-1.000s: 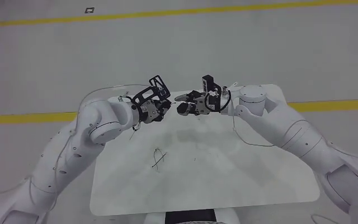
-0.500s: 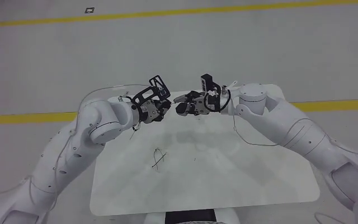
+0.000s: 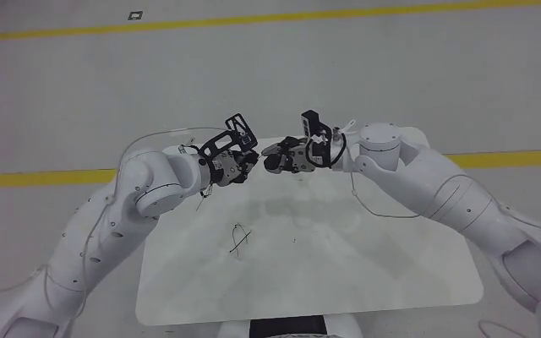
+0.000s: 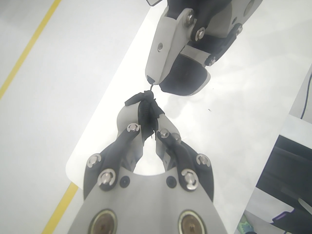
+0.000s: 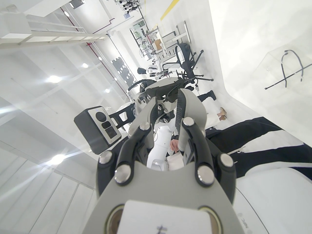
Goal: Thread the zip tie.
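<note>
Pinching from one side only: left gripper (image 4: 146,99) with jaws drawn fully together, frayed black pads (image 4: 145,113) pressed flat against each other, and a thin black zip tie (image 4: 151,88) caught at the very tips. Facing it tip to tip, right gripper (image 4: 156,83), jaws still part open, the same short strand of tie reaching towards its tip. Just a small stretch of the tie bare between the two pairs of fingertips, the rest hidden within the left pads. Both grippers up in the air above the far edge of the white table (image 3: 380,270), almost touching one another. Counted: two grippers, one tie pinched in the left one, and one loose zip tie (image 3: 239,239) lying flat on the table, nearer the robot and well apart from the grippers, bent into a loop with a straight length crossing it; whether one piece or two, impossible to tell. Beyond the table, two yellow floor lines (image 3: 254,19), one far off, one running just behind the table's far edge.
</note>
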`<action>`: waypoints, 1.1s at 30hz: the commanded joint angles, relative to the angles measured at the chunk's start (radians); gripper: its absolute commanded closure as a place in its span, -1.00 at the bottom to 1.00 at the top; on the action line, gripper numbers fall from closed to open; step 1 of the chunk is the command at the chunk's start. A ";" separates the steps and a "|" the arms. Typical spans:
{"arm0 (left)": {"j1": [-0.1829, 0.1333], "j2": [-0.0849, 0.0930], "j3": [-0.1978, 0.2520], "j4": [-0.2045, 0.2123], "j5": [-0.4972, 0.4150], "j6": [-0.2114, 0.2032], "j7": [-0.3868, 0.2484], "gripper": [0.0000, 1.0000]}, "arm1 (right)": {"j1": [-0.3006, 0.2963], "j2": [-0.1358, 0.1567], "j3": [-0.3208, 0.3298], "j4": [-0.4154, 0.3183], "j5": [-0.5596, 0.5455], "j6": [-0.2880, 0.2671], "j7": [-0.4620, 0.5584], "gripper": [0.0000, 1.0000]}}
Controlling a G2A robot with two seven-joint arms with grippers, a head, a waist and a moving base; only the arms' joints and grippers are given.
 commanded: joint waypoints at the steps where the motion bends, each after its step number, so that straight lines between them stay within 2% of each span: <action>1: 0.000 0.000 0.000 0.000 0.000 0.000 0.000 1.00 | 0.006 -0.002 -0.006 0.005 0.004 0.000 -0.003 0.64; 9: 0.000 0.000 0.000 0.000 0.000 0.000 0.000 1.00 | 0.026 -0.010 -0.030 0.025 0.022 0.000 -0.009 0.64; 14: 0.000 0.000 0.000 0.000 0.000 0.000 0.000 1.00 | 0.036 -0.013 -0.044 0.034 0.030 0.000 -0.012 0.84; 16: 0.000 0.000 0.000 0.000 0.000 0.000 0.000 1.00 | 0.041 -0.014 -0.049 0.037 0.033 0.000 -0.013 1.00; 30: 0.000 0.000 0.000 0.000 0.000 0.000 0.000 1.00 | 0.047 -0.013 -0.056 0.041 0.031 0.000 -0.014 1.00; 31: 0.000 0.000 0.000 0.000 0.000 0.000 0.000 0.42 | 0.045 -0.013 -0.053 0.041 0.031 0.000 -0.014 1.00; 32: 0.000 0.000 0.000 0.000 0.000 0.000 0.000 0.18 | 0.042 -0.012 -0.050 0.041 0.030 0.000 -0.013 1.00; 33: 0.000 0.000 0.000 0.000 0.000 0.000 0.000 0.06 | 0.038 -0.011 -0.044 0.040 0.027 0.000 -0.012 1.00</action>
